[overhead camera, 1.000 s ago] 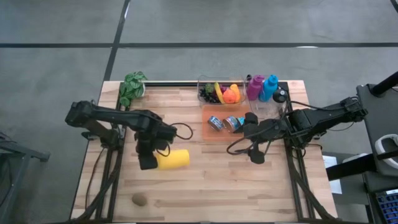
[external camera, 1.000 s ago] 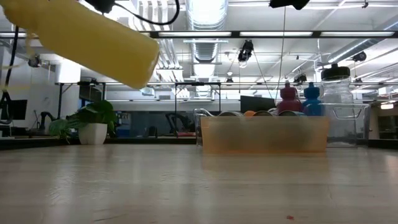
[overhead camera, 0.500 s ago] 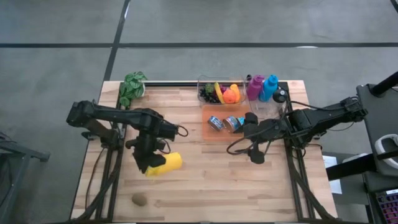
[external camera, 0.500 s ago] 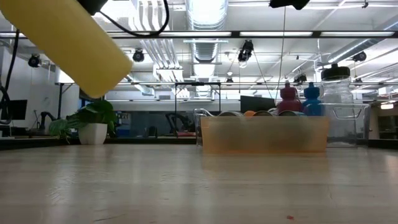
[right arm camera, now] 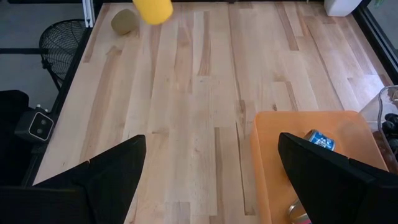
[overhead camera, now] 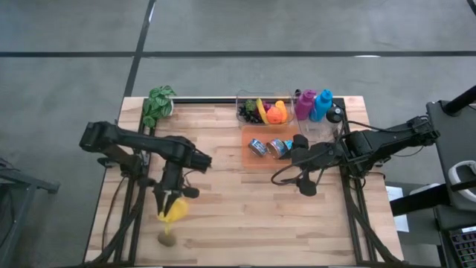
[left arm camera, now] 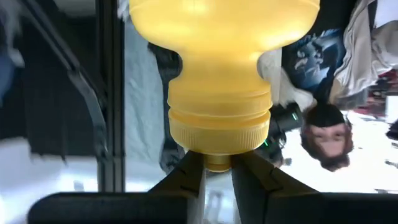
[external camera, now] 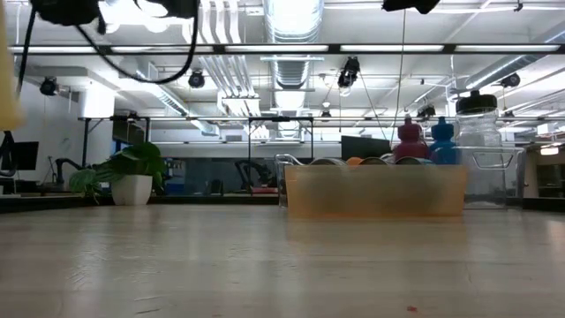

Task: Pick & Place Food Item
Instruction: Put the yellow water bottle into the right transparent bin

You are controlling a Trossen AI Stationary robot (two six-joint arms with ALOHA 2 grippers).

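Note:
My left gripper [overhead camera: 170, 202] is shut on a yellow squeeze bottle [overhead camera: 174, 213], held over the table's near left part; the left wrist view shows the bottle's neck and cap in the middle. In the low view only a yellow sliver of the bottle [external camera: 8, 75] shows at the edge. A small brown round food item [overhead camera: 166, 239] lies on the table just nearer than the bottle. My right gripper [overhead camera: 297, 160] hovers open beside the orange tray [overhead camera: 255, 164], with nothing between its fingers. My left gripper pinches the small tip of the bottle's cap [left arm camera: 216, 163] between its two fingers [left arm camera: 186, 171]. The fingers come from the far side, slanting slightly down, in line with the bottle. The bottle sticks out beyond them toward the near edge, lifted clear of the table.
The orange tray holds cans [overhead camera: 258, 147]. Behind it stand a clear tub of fruit [overhead camera: 262, 112], a pink bottle [overhead camera: 304, 104], a blue bottle [overhead camera: 322, 104] and a clear jar [overhead camera: 333, 115]. A potted plant [overhead camera: 158, 105] stands at the far left. Bare wood [overhead camera: 260, 216] lies in the middle.
My left gripper has rolled and swung from pointing toward the table's right edge to pointing toward the near edge. The yellow bottle has turned with it, moving toward the near left corner and a little up, above the brown item, and has left most of the low view.

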